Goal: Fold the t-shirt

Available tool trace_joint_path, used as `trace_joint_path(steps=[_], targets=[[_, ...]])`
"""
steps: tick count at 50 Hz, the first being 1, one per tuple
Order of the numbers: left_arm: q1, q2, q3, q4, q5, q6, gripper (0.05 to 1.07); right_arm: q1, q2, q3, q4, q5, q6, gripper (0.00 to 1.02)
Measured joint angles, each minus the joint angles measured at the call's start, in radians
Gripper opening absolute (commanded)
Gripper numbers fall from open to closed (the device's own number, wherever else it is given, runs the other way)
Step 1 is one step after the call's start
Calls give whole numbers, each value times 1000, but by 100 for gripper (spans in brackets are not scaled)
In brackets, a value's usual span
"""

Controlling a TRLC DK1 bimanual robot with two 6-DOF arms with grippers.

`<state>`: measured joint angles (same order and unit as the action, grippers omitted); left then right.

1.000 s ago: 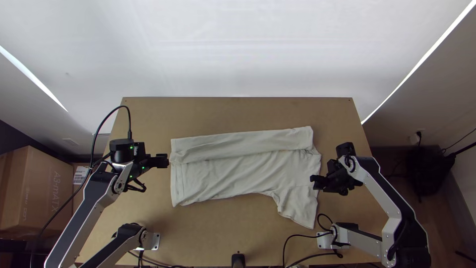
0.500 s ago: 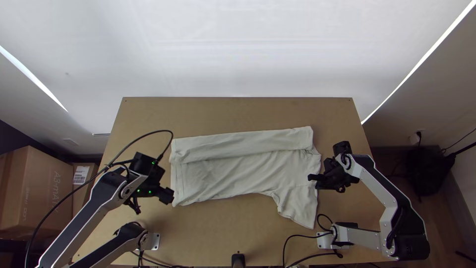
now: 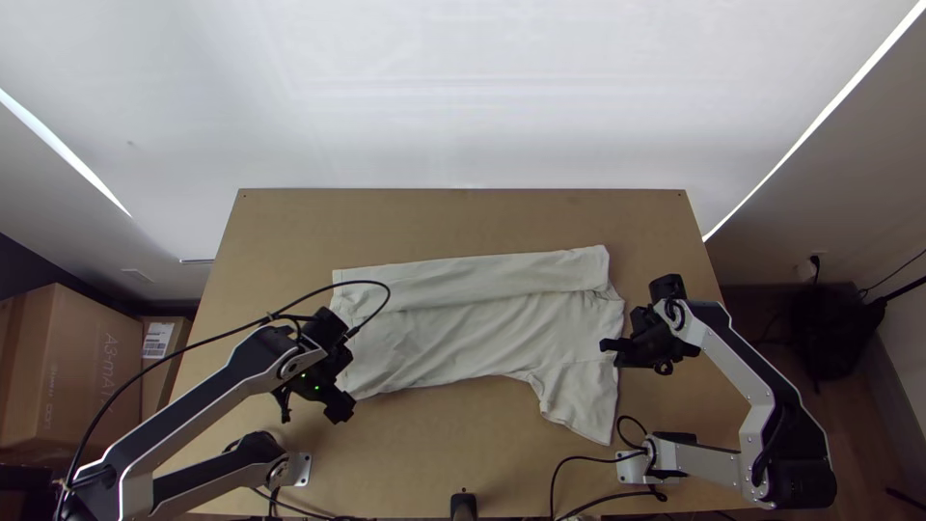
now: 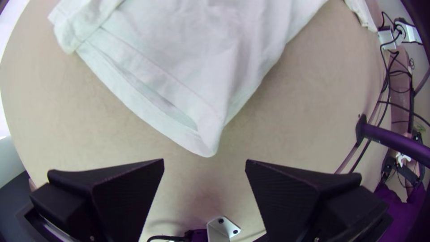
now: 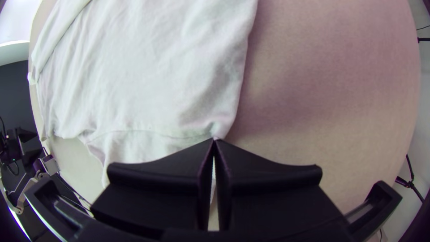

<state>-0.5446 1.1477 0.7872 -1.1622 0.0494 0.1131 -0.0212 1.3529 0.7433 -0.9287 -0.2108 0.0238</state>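
Note:
The pale t-shirt point(image 3: 463, 328) lies on the table with its far side folded over in a long strip, a sleeve spread toward the near right. At its near left corner is my left gripper point(image 3: 340, 409). In the left wrist view that gripper point(image 4: 204, 166) stands open, the shirt's hem corner point(image 4: 206, 143) just beyond the gap between its fingers. My right gripper point(image 3: 610, 353) is at the shirt's right edge. The right wrist view has this gripper point(image 5: 214, 140) shut on a pinch of the t-shirt point(image 5: 148, 80) at its edge.
Bare wooden table point(image 3: 463, 222) lies beyond the shirt, and more of it in front. Black cables point(image 3: 579, 461) run along the near edge by the right base. A cardboard box point(image 3: 72, 367) stands left of the table.
My left gripper has come from beside the shirt's left edge toward the near side, and turned to point down the picture. The right gripper shifted very slightly left. The shirt looks the same.

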Motion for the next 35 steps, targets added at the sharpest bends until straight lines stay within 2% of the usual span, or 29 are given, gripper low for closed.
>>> trace_joint_path(steps=[16,22,35], targets=[[-34,64,0,2,27,-5,100,-17,-1,11,0,-6,-3,2],[-34,65,0,13,30,-7,91,-19,-1,11,0,-6,-3,2],[-34,90,-14,74,49,-8,87,-19,-14,11,0,-6,-3,2]])
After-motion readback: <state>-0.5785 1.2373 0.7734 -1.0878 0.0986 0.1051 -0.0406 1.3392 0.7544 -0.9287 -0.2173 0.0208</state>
